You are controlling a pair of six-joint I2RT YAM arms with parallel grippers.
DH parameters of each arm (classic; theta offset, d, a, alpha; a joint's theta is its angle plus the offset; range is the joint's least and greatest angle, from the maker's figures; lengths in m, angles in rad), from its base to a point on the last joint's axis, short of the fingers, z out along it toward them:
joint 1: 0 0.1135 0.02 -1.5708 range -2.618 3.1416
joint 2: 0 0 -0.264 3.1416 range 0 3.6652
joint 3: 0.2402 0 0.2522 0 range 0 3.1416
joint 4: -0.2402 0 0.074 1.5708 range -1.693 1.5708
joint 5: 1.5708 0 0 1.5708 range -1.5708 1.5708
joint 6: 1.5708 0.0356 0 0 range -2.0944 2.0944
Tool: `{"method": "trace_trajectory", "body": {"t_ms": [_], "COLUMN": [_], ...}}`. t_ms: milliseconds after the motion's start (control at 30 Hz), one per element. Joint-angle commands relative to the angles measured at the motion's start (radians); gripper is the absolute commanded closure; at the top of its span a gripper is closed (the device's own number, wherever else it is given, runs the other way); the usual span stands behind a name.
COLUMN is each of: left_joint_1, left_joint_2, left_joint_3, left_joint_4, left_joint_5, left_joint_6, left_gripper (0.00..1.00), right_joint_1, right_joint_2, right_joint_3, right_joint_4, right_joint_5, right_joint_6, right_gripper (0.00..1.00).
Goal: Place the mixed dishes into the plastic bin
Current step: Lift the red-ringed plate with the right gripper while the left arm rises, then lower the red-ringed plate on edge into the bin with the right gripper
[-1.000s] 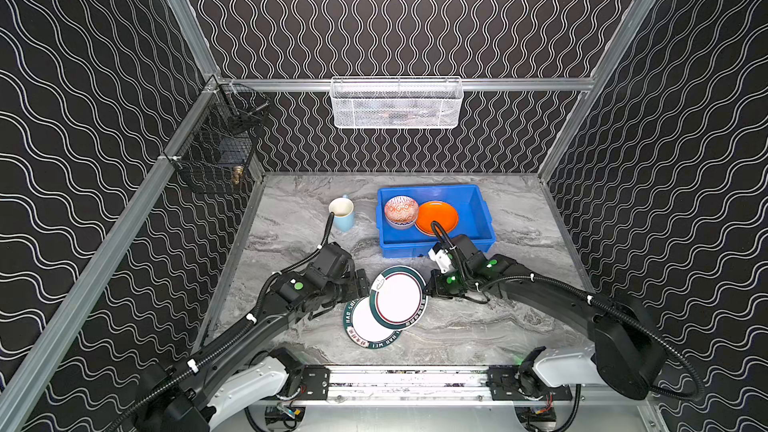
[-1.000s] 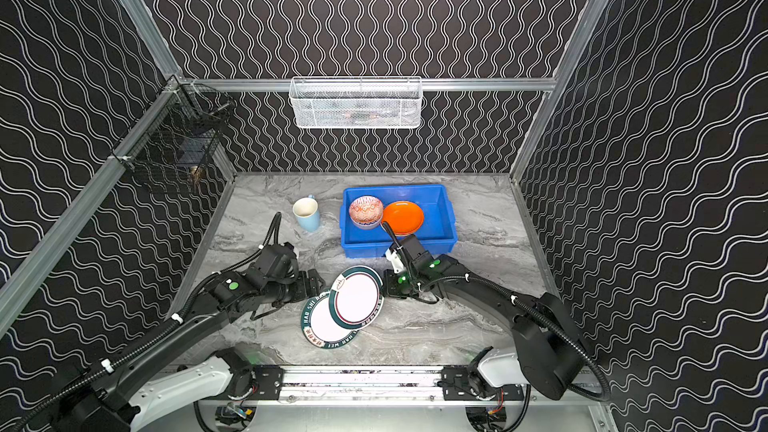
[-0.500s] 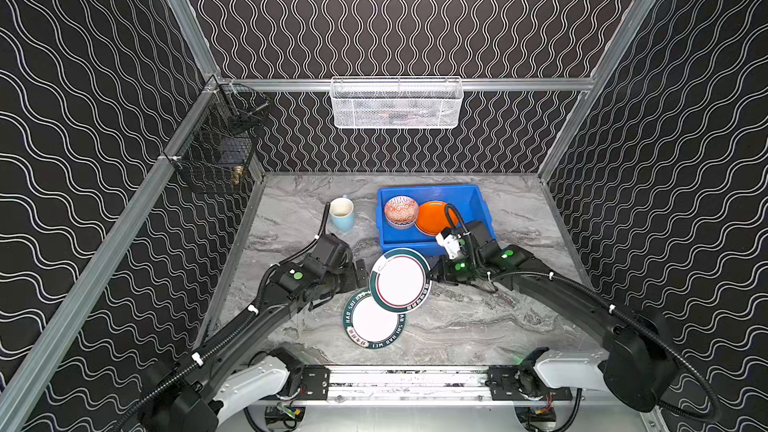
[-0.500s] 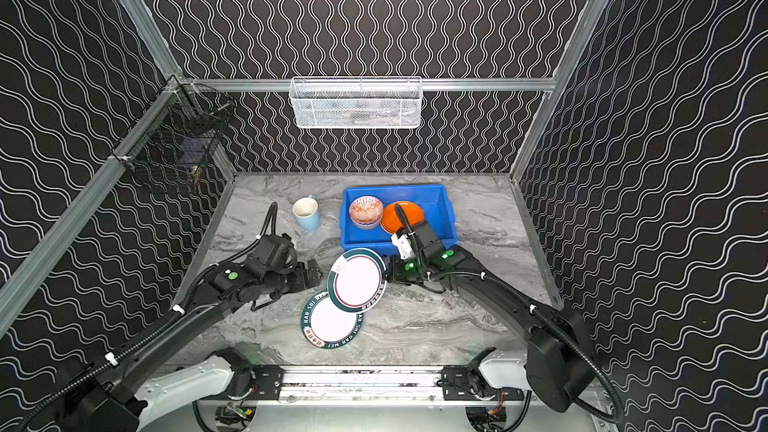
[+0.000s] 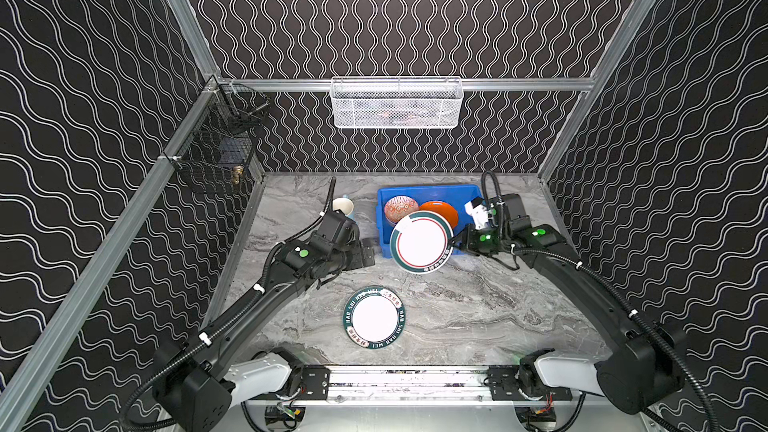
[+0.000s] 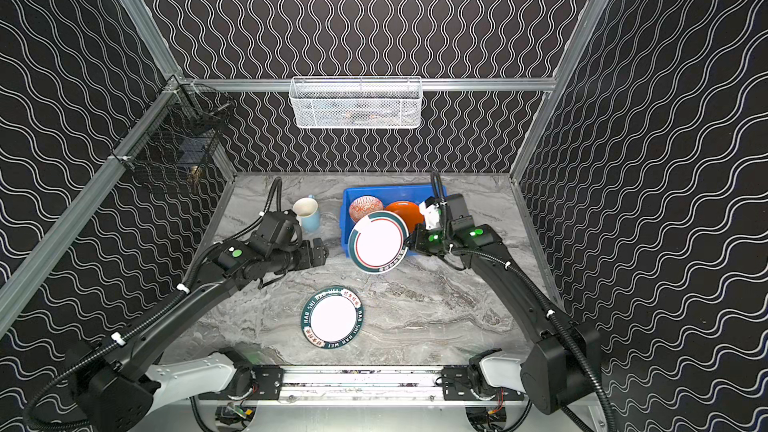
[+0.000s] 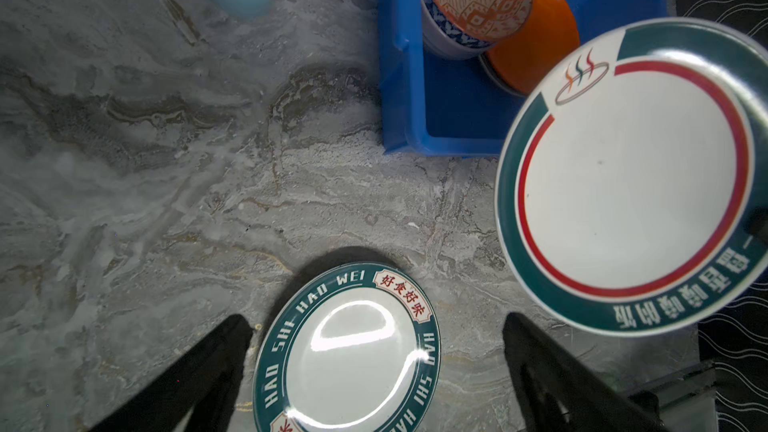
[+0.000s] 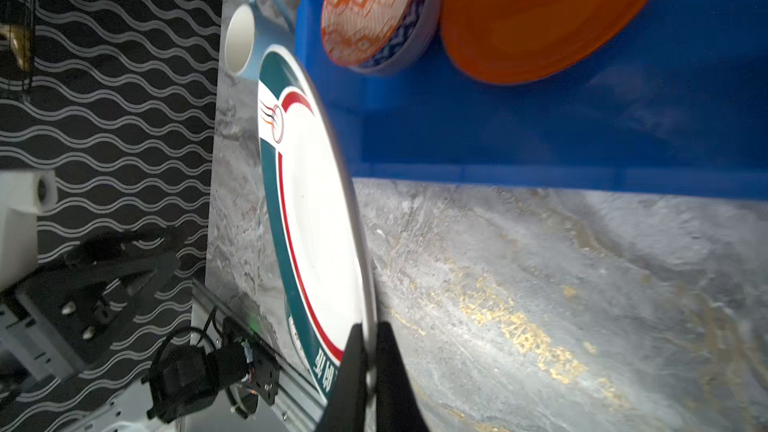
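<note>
Right arm has lifted the red-ringed plate (image 5: 422, 242) off the stack and carried it from the front middle of the table (image 5: 457, 305) up to the bin (image 5: 436, 191). A second ago both plates lay overlapped near the front rail with both grippers at them. The left gripper (image 5: 366, 250) has risen a little and gone from nearly wide to fully wide, holding nothing.

Now:
- right gripper (image 8: 370, 351) pinched tight on the rim of the red-ringed plate. The plate is tilted and off the table at the bin's near edge, not yet inside.
- lettered plate (image 5: 374, 317) flat on the table, alone, front middle, uncovered. It looks unmoved from where it sat under the other plate.
- bowl (image 5: 400, 209) and orange plate (image 5: 440, 211) inside the bin, side by side toward its left, same as before.
- mug (image 6: 306, 211) upright on the table just left of the bin, unmoved, with the left arm close by.

Meaning for the task – the stack is split and one plate is in transit. My read: roughly halfway. Once this plate drops in, the lettered plate and the mug are still out. Free room in the bin looks to be its right side; tilted plate could clip the bowl on the way down.
</note>
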Motion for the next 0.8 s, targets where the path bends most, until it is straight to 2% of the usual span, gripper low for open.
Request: {"method": "trace_trajectory", "body": {"t_ms": [0, 367, 767], "left_joint_1": [0.001, 0.008, 0.065], "left_joint_2": [0.046, 0.236, 0.312], "left_joint_3": [0.051, 0.223, 0.234], "left_joint_4": [0.029, 0.06, 0.123], "left_joint_5": [0.014, 0.077, 0.179], "left_joint_6": [0.05, 0.12, 0.161], "left_gripper": [0.01, 0.01, 0.01], "right_joint_1": [-0.062, -0.29, -0.324], "right_joint_2": [0.022, 0.176, 0.381], "right_joint_3": [0.044, 0.126, 0.239], "right_joint_4": [0.007, 0.09, 0.115], "right_joint_5": [-0.053, -0.098, -0.041], "right_joint_6": [-0.041, -0.026, -0.012], "right_gripper": [1.0, 1.0, 1.0]}}
